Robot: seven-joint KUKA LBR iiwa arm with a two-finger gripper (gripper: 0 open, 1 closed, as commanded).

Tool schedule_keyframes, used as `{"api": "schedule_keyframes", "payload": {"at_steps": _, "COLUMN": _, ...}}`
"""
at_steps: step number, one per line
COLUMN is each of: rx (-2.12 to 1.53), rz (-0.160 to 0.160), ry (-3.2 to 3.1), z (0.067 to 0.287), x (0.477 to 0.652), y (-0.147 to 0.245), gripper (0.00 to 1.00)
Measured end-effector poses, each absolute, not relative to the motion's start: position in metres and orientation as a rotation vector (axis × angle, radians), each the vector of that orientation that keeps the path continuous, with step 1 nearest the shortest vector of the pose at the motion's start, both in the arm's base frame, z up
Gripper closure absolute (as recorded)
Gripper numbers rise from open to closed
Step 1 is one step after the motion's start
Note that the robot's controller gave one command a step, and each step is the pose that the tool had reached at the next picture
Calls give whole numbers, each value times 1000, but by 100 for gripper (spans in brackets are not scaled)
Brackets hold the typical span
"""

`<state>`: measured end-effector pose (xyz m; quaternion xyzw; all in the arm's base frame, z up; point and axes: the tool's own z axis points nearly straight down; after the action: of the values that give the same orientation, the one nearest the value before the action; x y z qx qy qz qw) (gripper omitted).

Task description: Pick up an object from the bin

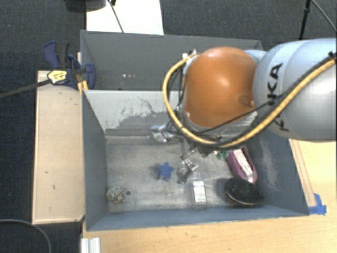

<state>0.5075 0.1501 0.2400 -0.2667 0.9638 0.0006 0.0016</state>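
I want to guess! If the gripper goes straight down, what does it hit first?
Probably bare bin floor: the gripper points down between the blue star-shaped piece and the small white block. Depth is unclear, so it might clip the star.

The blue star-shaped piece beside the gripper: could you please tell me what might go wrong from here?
The gripper hangs between the blue star-shaped piece and the small white block. If it comes down there, it may push one aside instead of taking it. The purple packet lies in plain view to the right of the gripper's fingers, so a brush against it could be seen.
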Motion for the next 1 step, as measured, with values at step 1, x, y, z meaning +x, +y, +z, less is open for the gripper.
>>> {"api": "schedule_keyframes", "payload": {"at_steps": 1, "rx": -942, "rz": 2, "ry": 3001, "z": 82, "x": 539, "y": 128, "gripper": 0}}
